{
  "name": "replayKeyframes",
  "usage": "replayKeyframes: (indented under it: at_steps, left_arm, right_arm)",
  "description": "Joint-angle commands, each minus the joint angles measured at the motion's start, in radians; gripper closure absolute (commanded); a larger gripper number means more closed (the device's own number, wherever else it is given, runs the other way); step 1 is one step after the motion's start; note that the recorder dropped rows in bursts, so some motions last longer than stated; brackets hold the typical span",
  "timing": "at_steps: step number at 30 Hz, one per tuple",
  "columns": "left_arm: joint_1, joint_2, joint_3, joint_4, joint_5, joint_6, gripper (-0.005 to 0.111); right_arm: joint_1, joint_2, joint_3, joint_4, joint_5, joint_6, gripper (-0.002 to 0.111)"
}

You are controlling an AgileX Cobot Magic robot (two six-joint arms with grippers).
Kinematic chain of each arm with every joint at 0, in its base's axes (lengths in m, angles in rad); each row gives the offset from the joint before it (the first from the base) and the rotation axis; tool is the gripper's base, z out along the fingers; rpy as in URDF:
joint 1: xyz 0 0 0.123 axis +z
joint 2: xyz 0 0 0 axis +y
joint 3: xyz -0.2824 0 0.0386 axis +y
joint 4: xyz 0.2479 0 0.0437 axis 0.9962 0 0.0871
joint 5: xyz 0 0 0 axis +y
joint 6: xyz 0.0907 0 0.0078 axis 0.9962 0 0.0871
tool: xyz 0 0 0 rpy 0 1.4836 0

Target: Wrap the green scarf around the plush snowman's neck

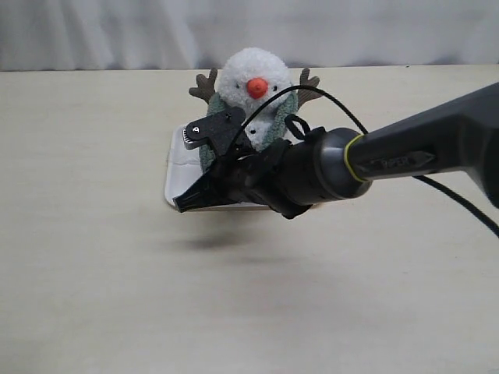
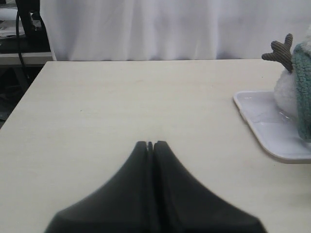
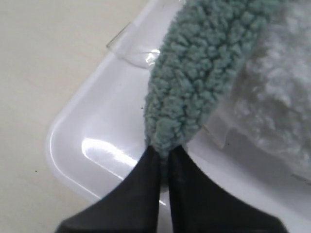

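- plush snowman [image 1: 253, 78] sits upright on a white tray [image 1: 179, 165] toward the back of the pale surface [image 1: 93, 257], with its orange nose [image 1: 257, 87] pointing at the exterior camera
- green scarf [image 1: 282, 117] is already draped round its neck, and you can see green hanging down the front on both sides of the body
- right end effector [image 1: 182, 204] comes in from the right, crossing in front of the snowman's lower half, with its tip low over the front corner of the tray
- the right wrist view shows it best: the fingers are pinched onto the tapered end of the scarf, and the fuzzy strip runs from the tips up toward the white plush, just above the tray floor
- left end effector [image 2: 150, 144] is out of sight in the exterior view; in its own camera the two fingers are pressed together with nothing between them
- it hangs over bare surface, well apart from the tray; the snowman's brown twig arm [image 2: 282, 51] and a bit of scarf peek in at the frame's edge
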Motion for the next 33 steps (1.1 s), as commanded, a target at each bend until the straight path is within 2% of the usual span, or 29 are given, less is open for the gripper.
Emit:
replayKeyframes:
  at_steps: [1, 10, 24, 33]
  left_arm:
    - [0.002, -0.003, 0.002, -0.002, -0.013, -0.004, 0.107]
    - [0.002, -0.003, 0.002, -0.002, -0.013, -0.004, 0.107]
    - [0.002, -0.003, 0.002, -0.002, -0.016, -0.004, 0.107]
    - [0.002, -0.003, 0.002, -0.002, -0.016, -0.004, 0.107]
  right_arm:
    - [0.0, -0.049, -0.004, -0.013, 0.054, -0.023, 0.104]
    - [0.0, -0.173, -0.004, -0.013, 0.197, -0.114, 0.104]
    - [-0.046, -0.187, 0.008, -0.013, 0.177, -0.379, 0.104]
    - [-0.082, -0.278, 0.127, -0.015, 0.1, -0.531, 0.104]
